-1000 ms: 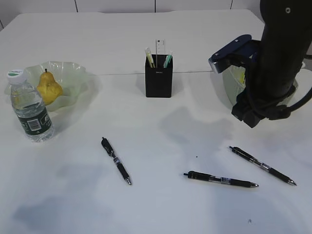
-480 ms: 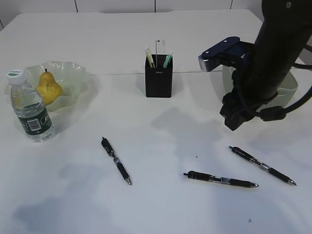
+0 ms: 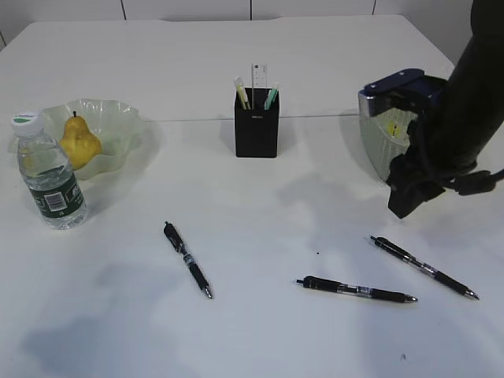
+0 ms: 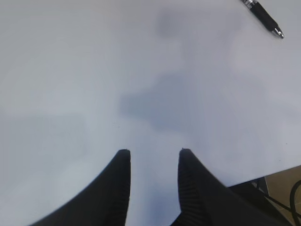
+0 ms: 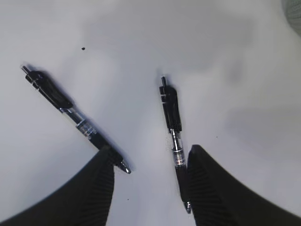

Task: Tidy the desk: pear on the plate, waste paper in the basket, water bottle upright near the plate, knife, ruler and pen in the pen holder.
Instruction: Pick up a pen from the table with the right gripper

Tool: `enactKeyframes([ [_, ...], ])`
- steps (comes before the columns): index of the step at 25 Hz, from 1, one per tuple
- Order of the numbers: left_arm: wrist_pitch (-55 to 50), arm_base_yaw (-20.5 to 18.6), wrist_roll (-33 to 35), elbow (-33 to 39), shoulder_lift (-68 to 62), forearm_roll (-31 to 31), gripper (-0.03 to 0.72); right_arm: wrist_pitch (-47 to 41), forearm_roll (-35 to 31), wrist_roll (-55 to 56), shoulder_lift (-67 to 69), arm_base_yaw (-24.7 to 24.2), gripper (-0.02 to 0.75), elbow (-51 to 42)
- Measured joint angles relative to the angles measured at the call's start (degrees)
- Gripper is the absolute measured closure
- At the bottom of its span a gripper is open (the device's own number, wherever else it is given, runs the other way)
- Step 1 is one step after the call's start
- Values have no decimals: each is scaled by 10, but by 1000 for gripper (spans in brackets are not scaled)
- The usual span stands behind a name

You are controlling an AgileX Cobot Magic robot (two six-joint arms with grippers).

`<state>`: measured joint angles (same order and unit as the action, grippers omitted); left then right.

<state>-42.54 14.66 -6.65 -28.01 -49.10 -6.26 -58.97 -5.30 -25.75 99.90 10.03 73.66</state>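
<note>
Exterior view: taking the pen holder (image 3: 256,123) as the landmark, the pear (image 3: 79,142) sits on the plate (image 3: 118,118) well to its left, and the bottle (image 3: 49,172) stands upright just in front of that plate. The ruler (image 3: 257,77) pokes out of the holder beside two pale sticks, one perhaps the knife; I cannot tell. The basket (image 3: 378,146) stands to the holder's right, with something yellow inside, probably the waste paper. Judging by this, only pens remain: a left pen (image 3: 187,260), a middle pen (image 3: 356,290) and a right pen (image 3: 424,268) lie on the desk (image 3: 236,220) in front of the holder. The right arm hangs over the basket's front; its jaws are in view here.

Left wrist view: the left gripper (image 4: 151,158) hovers over bare desk, jaws partly apart, holding nothing. A pen tip shows at the top right, probably the left pen's. The exterior view does not show this gripper at all.

Right wrist view: the right gripper (image 5: 149,153) is wide apart and empty, above the right pen (image 5: 173,122), which runs between its jaws; the middle pen (image 5: 70,113) lies to its left.
</note>
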Motion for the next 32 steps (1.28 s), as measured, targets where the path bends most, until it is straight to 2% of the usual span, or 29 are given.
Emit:
enactKeyframes([
  [6,1,0,0,0,0,1,449,24,2,-37,1,0,330,-41],
  [16,-10,0,0,0,0,2,449,30,23,-47,70,-9,330,-42],
  [22,-14,0,0,0,0,6,449,37,23,-53,101,-36,330,-32],
  [32,-14,0,0,0,1,8,449,19,5,-88,149,-36,330,27],
])
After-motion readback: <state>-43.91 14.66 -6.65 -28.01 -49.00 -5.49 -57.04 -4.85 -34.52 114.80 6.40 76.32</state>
